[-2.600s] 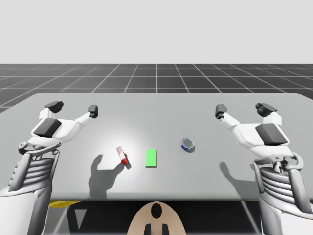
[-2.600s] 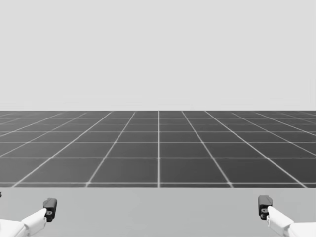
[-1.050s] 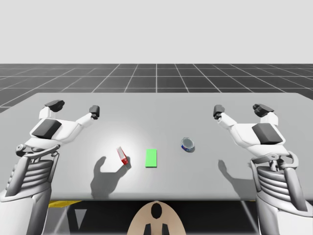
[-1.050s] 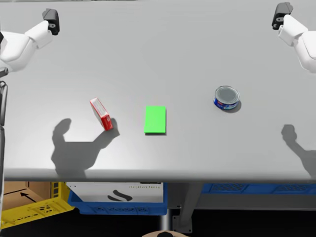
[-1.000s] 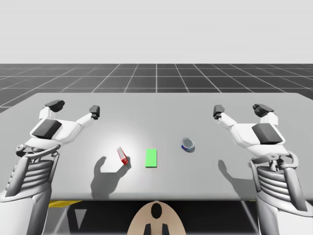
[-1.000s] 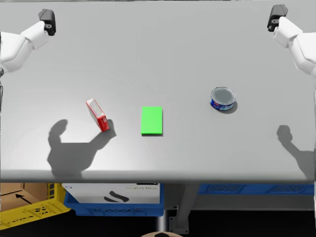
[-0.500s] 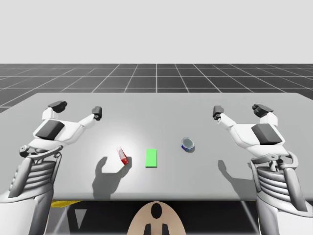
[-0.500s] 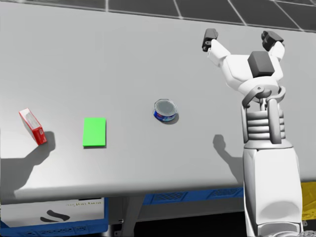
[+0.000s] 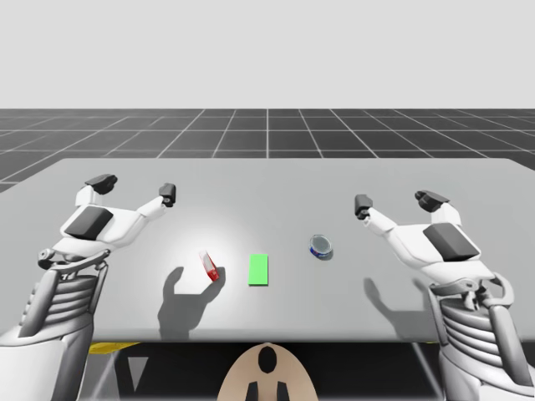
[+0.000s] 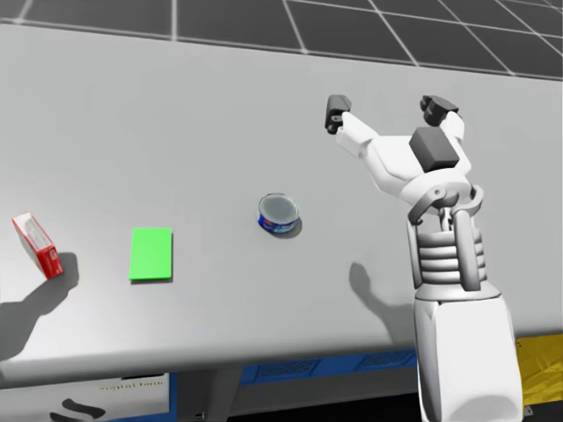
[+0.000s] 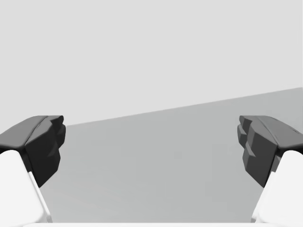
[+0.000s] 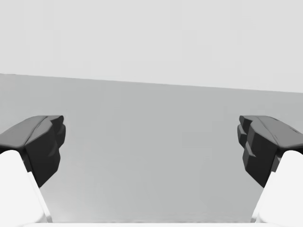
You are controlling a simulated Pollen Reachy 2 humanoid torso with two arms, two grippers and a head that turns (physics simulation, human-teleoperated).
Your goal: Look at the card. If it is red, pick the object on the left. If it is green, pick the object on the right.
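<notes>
A green card [image 9: 258,269] [image 10: 150,253] lies flat on the grey table [image 9: 267,180]. A small red box [image 9: 209,265] [image 10: 37,244] stands tilted to its left. A short blue can [image 9: 321,246] [image 10: 279,214] sits to the card's right. My right gripper [image 9: 396,202] [image 10: 385,110] hovers open, to the right of the can and a little beyond it. My left gripper [image 9: 134,189] is open above the table's far left, well behind the red box. Both wrist views show bare table between the spread fingers of the left gripper [image 11: 151,146] and the right gripper [image 12: 151,146].
Under the table's front edge I see a blue crate [image 10: 290,365], a white box [image 10: 114,396] and a yellow crate [image 10: 538,374]. My right arm's shadow [image 10: 369,290] falls on the table right of the can.
My head has turned down to the table and then to the right. My right gripper has moved left and nearer, toward the can. My left gripper has shifted slightly right.
</notes>
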